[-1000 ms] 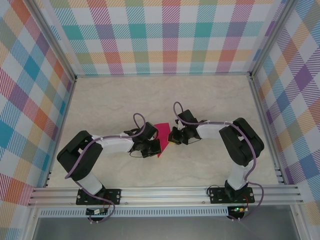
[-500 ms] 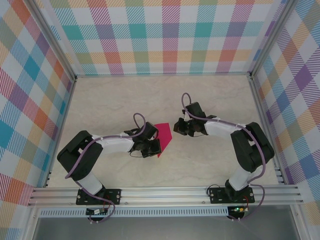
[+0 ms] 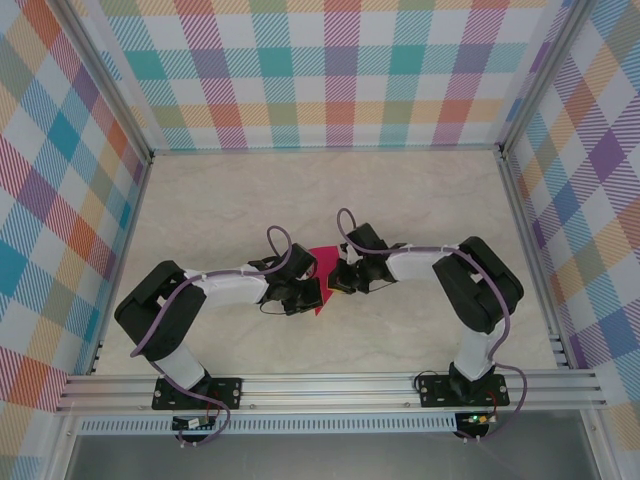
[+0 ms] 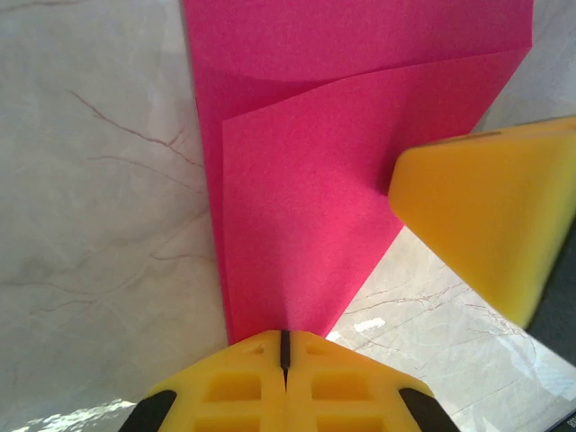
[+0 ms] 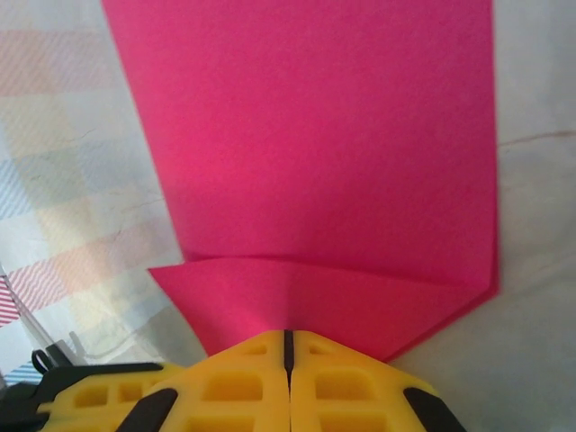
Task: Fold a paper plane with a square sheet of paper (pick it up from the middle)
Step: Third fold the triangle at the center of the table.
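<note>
The square sheet of paper is magenta-pink and lies partly folded on the table between the two arms. A diagonal flap shows on it in the left wrist view. My left gripper is shut, its tips resting on the sheet's near point. My right gripper is also shut, with its tips on a narrow folded strip along the edge of the sheet. One right finger touches the flap's right edge. No finished paper plane is in view.
The marble-patterned table has open room behind and to both sides of the paper. Checked walls enclose it on three sides. An aluminium rail carrying both arm bases runs along the near edge.
The right gripper shifted a little to the right of the paper, then came back onto the sheet's right side. The left gripper and the paper stayed put.
</note>
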Robot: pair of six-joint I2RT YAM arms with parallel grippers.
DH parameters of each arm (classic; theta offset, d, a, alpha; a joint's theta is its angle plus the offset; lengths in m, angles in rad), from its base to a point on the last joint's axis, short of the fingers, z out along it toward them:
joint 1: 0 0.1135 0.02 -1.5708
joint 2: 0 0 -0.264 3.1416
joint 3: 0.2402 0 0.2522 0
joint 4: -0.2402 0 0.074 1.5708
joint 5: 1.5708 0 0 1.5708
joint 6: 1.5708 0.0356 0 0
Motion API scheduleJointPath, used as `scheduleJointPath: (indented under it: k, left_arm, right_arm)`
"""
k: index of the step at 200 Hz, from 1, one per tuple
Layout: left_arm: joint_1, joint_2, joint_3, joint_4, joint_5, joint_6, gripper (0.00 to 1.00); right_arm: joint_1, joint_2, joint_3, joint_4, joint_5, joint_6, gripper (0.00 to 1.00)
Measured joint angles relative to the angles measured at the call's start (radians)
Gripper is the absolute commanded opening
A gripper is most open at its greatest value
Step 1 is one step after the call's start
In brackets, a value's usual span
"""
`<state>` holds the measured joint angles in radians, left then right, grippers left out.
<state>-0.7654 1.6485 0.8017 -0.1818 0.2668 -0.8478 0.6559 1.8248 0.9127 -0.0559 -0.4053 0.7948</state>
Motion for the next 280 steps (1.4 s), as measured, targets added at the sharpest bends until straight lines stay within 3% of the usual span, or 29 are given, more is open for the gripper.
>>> scheduleJointPath:
  k: [42, 124, 164, 213, 280]
  left_arm:
    - [0.0, 0.002, 0.001, -0.001, 0.0, 0.0, 0.0]
    - [0.0, 0.002, 0.001, -0.001, 0.0, 0.0, 0.0]
    - [0.0, 0.002, 0.001, -0.001, 0.0, 0.0, 0.0]
    - [0.0, 0.002, 0.002, -0.002, 0.0, 0.0, 0.0]
    - [0.0, 0.002, 0.018, -0.033, -0.008, 0.008, 0.0]
  right_arm:
    - [-0.026, 0.021, 0.042, -0.052, 0.011, -0.029, 0.05]
    - [-0.169, -0.026, 0.077, -0.127, 0.08, -0.105, 0.06]
    - [-0.121, -0.128, 0.056, -0.078, 0.046, -0.089, 0.06]
    - [-0.005, -0.035, 0.024, -0.024, -0.02, -0.023, 0.06]
    - [-0.002, 0.016, 0.016, -0.013, -0.019, 0.013, 0.05]
